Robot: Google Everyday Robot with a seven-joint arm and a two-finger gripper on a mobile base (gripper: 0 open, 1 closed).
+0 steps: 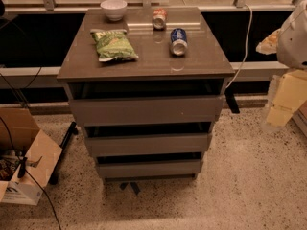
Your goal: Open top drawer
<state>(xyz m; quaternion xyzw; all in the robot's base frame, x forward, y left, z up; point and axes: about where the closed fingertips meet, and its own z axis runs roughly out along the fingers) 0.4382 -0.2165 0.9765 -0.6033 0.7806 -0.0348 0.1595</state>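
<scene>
The top drawer is the widest of three grey-brown handleless fronts in a small cabinet, directly under the cabinet's top. A dark gap runs along its upper edge. The medium drawer front and the narrowest drawer front sit below it. My gripper shows as cream-coloured parts at the right edge of the camera view, below the white arm housing. It hangs to the right of the cabinet, about level with the top drawer and apart from it.
On the cabinet top lie a green chip bag, a white bowl, a blue can and a red can. A cardboard box and cables lie on the floor at left. A white cable hangs at right.
</scene>
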